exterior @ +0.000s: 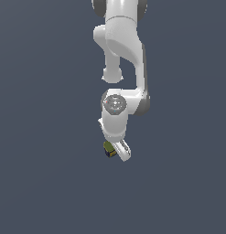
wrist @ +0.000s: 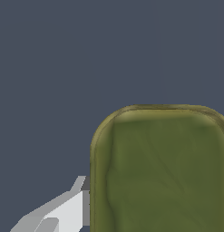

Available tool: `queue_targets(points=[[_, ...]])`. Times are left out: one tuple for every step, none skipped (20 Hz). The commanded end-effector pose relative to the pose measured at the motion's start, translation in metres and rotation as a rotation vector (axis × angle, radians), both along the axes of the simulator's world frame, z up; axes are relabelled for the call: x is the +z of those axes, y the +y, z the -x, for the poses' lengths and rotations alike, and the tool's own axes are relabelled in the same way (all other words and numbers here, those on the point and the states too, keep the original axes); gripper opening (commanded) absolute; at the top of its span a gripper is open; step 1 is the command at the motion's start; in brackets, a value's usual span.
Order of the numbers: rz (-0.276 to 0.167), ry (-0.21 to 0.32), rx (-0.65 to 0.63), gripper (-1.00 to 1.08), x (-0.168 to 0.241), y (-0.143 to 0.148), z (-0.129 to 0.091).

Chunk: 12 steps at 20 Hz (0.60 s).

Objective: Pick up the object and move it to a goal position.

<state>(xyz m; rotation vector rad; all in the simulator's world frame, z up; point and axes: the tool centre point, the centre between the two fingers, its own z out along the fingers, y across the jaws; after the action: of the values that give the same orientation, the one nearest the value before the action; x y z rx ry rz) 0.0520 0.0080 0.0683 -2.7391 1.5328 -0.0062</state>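
The object is a small tin with an olive-yellow top and dark blue sides. In the exterior view the tin [exterior: 108, 149] sits at the tip of my white arm, partly hidden by the hand. My gripper [exterior: 116, 152] is right at it. In the wrist view the tin's olive top [wrist: 161, 172] fills much of the picture, very close to the camera. One grey-white finger [wrist: 70, 210] lies flat against its side. The other finger is out of frame. The gripper [wrist: 161, 213] straddles the tin and looks shut on it.
The arm's links [exterior: 120, 55] hang over a plain dark grey-blue ground [exterior: 41, 137]. No other objects, containers or edges show in either view.
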Motion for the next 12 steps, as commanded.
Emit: queue_targets(points=[[-0.001, -0.017, 0.002, -1.0, 0.016, -0.003, -0.005], [-0.001, -0.023, 0.004, -1.0, 0.022, -0.005, -0.006], [-0.001, -0.03, 0.006, -1.0, 0.03, -0.007, -0.008], [-0.002, -0.037, 0.008, -1.0, 0.039, -0.009, -0.009], [-0.002, -0.045, 0.01, -1.0, 0.049, -0.011, -0.011], [-0.002, -0.054, 0.013, -1.0, 0.059, -0.013, -0.013], [-0.003, -0.064, 0.015, -1.0, 0.071, -0.016, -0.015], [-0.003, -0.075, 0.018, -1.0, 0.084, -0.019, -0.017], [-0.003, -0.087, 0.022, -1.0, 0.098, -0.022, -0.019], [-0.004, -0.1, 0.025, -1.0, 0.113, -0.025, -0.021], [-0.004, -0.114, 0.029, -1.0, 0.129, -0.029, -0.023], [-0.005, -0.129, 0.033, -1.0, 0.146, -0.033, -0.025]])
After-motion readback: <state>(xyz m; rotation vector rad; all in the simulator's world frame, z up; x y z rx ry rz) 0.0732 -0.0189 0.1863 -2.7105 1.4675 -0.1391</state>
